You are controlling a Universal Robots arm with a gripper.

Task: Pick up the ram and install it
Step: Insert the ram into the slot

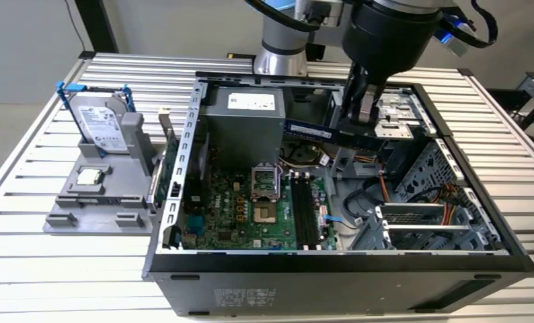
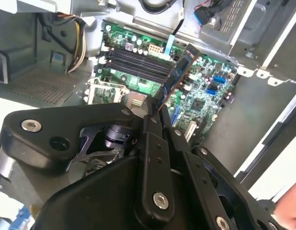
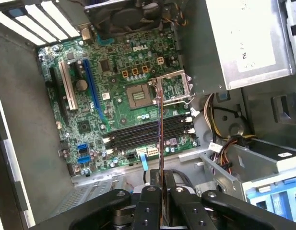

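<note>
The ram (image 1: 314,132) is a thin dark stick hanging level above the open computer case, over the motherboard's far end. My gripper (image 1: 360,120) is shut near its middle in the exterior view. In the second wrist view the ram (image 2: 178,74) juts out from between the black fingers (image 2: 150,125). The first wrist view has the ram (image 3: 160,139) edge-on, rising from the gripper (image 3: 160,194), with the black memory slots (image 3: 148,132) on the green board below it. Those slots (image 1: 304,212) lie lower in the case, apart from the stick.
A silver hard drive with blue rails (image 1: 101,124) and a small square processor chip (image 1: 89,176) sit in a grey holder at the exterior view's left. Inside the case are the power supply (image 1: 245,114), the open processor socket (image 1: 265,192) and a drive cage (image 1: 428,215).
</note>
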